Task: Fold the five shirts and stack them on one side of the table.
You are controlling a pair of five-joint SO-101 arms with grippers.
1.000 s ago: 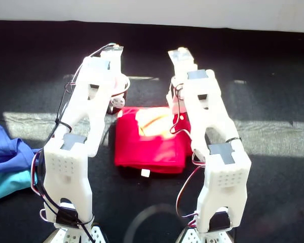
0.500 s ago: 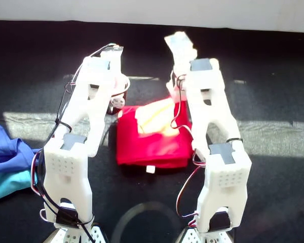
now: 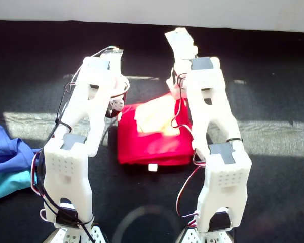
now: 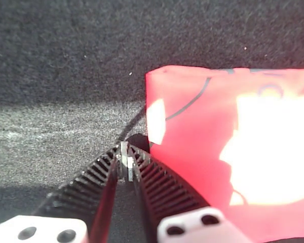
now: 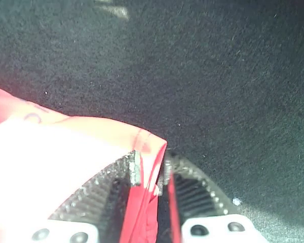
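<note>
Red shirt [image 3: 152,144] lies folded into a rough square in the middle of the desk [image 3: 273,101], between the two arms, partly in a bright band of sunlight. A pale print on its top is washed out by the glare, and a small white tag [image 3: 153,167] pokes out from its near edge.

At its far right corner the right jaws are slightly open around the cloth. In the right wrist view a fold of the red shirt [image 5: 50,152] runs in between them, and in the high view that corner looks pulled up toward the right arm [image 3: 207,111].

At the far left corner the left jaws are closed tip to tip with nothing between them. They sit just beside the edge of the red shirt [image 4: 218,152], low over the dark felt. The left arm [image 3: 86,116] stretches out along that side.

Well apart, at the desk's left edge, a blue cloth [image 3: 7,149] lies bunched up, with a teal cloth [image 3: 7,185] touching its near side.
</note>
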